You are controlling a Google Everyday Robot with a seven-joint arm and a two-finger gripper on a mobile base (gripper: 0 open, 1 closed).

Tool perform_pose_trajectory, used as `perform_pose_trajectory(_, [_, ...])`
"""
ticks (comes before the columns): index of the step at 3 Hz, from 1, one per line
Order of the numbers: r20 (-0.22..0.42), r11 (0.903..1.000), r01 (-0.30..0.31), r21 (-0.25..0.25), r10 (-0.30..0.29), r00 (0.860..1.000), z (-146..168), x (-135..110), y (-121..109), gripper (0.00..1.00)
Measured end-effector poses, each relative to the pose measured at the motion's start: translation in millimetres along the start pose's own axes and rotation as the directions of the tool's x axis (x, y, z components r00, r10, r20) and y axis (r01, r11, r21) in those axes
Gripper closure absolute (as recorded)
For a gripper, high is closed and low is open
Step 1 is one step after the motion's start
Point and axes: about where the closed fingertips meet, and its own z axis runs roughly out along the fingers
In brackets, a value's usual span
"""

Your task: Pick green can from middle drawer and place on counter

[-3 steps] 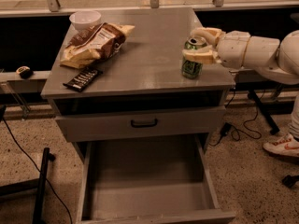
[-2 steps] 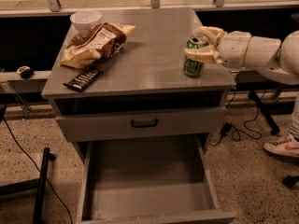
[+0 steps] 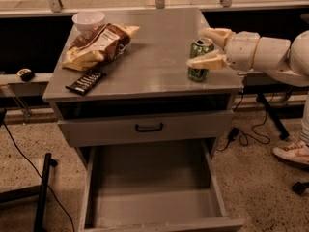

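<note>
The green can (image 3: 199,70) stands upright on the counter (image 3: 154,64), near its right edge. My gripper (image 3: 197,47) reaches in from the right and is open around the can. One finger (image 3: 215,33) is behind the can's silver top and the other finger (image 3: 208,62) crosses in front of its side. The middle drawer (image 3: 149,197) is pulled out below, and its bare grey floor holds nothing.
A chip bag (image 3: 99,43), a white bowl (image 3: 88,19) and a dark snack bar (image 3: 85,81) lie on the counter's left side. A closed drawer front with a black handle (image 3: 148,127) sits above the open drawer. A person's shoe (image 3: 292,153) and cables are on the floor at right.
The can stays in the same spot on the counter. The near finger has shifted outward toward the camera, so the fingers stand wider around the can.
</note>
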Motion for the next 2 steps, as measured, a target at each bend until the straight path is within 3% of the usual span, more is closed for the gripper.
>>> perform_pose_trajectory(1, [-0.051, 0.9984, -0.056, 0.006, 0.057, 0.997, -11.9, 4.6, -0.2, 0.00])
perform_pose_trajectory(2, [-0.051, 0.9984, -0.056, 0.006, 0.057, 0.997, -11.9, 4.6, -0.2, 0.00])
